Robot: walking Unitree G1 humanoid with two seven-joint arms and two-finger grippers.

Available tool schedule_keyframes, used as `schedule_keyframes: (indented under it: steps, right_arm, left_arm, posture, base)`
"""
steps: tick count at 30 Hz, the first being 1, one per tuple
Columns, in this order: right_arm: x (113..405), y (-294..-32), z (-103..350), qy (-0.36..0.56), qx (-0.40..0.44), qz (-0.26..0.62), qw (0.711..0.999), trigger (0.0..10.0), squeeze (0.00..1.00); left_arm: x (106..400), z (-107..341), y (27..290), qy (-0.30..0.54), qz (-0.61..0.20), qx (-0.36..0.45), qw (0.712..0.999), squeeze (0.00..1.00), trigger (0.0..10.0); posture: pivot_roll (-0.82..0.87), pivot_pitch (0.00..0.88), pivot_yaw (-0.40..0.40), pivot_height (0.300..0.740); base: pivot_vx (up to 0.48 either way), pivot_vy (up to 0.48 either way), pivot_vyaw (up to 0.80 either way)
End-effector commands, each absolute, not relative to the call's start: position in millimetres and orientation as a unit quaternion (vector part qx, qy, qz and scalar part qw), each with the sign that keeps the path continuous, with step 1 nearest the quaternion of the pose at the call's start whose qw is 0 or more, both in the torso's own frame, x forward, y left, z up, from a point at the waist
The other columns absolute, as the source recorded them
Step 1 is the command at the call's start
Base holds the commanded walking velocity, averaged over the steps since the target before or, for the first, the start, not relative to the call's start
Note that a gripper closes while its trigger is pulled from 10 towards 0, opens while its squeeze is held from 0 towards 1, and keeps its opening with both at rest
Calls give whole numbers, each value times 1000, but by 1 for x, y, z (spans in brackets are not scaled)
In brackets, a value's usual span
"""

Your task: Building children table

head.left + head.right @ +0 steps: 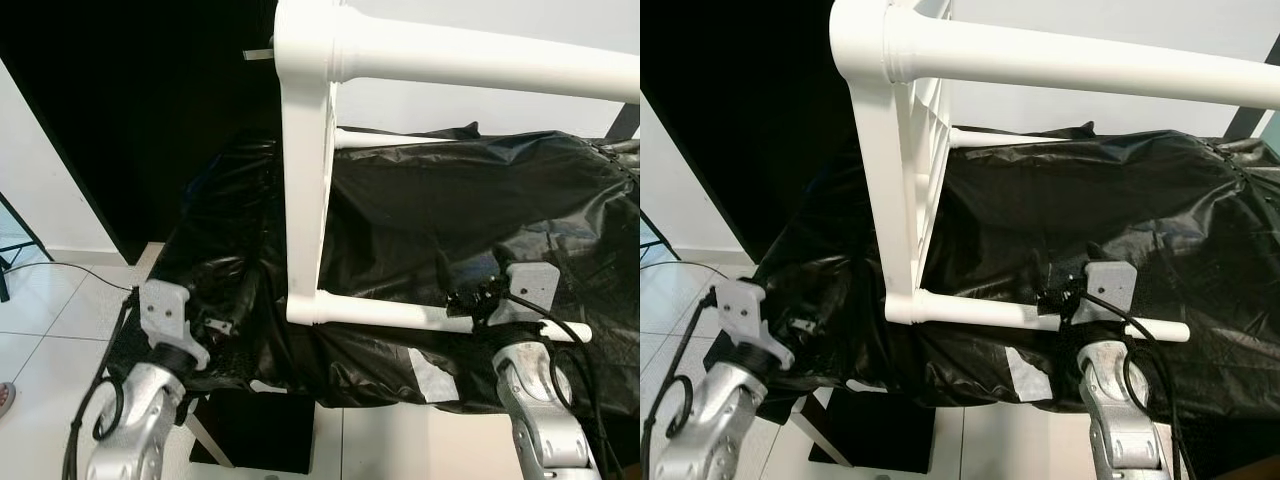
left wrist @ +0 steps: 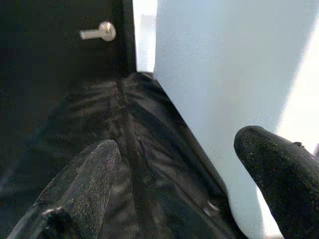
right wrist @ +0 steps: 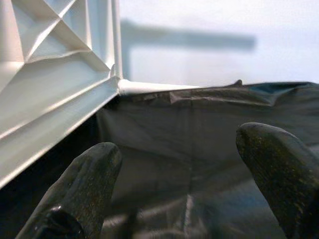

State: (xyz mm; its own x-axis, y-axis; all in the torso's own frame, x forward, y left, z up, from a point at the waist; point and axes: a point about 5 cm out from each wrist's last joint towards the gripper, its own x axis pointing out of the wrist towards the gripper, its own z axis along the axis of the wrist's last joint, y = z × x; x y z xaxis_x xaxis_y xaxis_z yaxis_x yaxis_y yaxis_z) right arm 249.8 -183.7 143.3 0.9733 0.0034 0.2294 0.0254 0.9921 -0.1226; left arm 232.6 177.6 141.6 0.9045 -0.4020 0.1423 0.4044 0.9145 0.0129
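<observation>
A white children's table lies on its side on a black plastic sheet [image 1: 480, 200], its top [image 1: 305, 200] standing on edge. One leg [image 1: 480, 60] juts right at the top, a lower leg [image 1: 400, 315] runs along the sheet, and a far leg [image 1: 380, 138] shows behind. My left gripper [image 2: 184, 154] is open over the sheet beside the white top, holding nothing. My right gripper [image 3: 179, 149] is open just above the lower leg, its fingers [image 1: 462, 296] apart and empty. A silver door handle sticks out against the dark background.
A black wall panel [image 1: 130, 100] rises at the back left, with a white wall [image 1: 480, 115] behind the table. Pale floor tiles [image 1: 40, 330] and a black cable [image 1: 70, 268] lie to the left. A dark box [image 1: 260, 430] sits below the sheet's front edge.
</observation>
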Motion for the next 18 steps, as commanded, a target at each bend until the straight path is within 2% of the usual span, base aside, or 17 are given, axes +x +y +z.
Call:
schedule_keyframes:
  steps: [1,18]
  right_arm:
    - [241,-184,141,-115,-56,-14,992,10000,0]
    - [239,-184,137,-108,-57,-8,992,10000,0]
  left_arm:
    - [226,140,180,-78,-139,-9,987,0,10000]
    - [224,145,178,-103,-142,-19,984,0,10000]
  posture:
    - [83,0,-4,740]
    - [86,0,0,740]
  base:
    - [0,0,0]
    - [0,0,0]
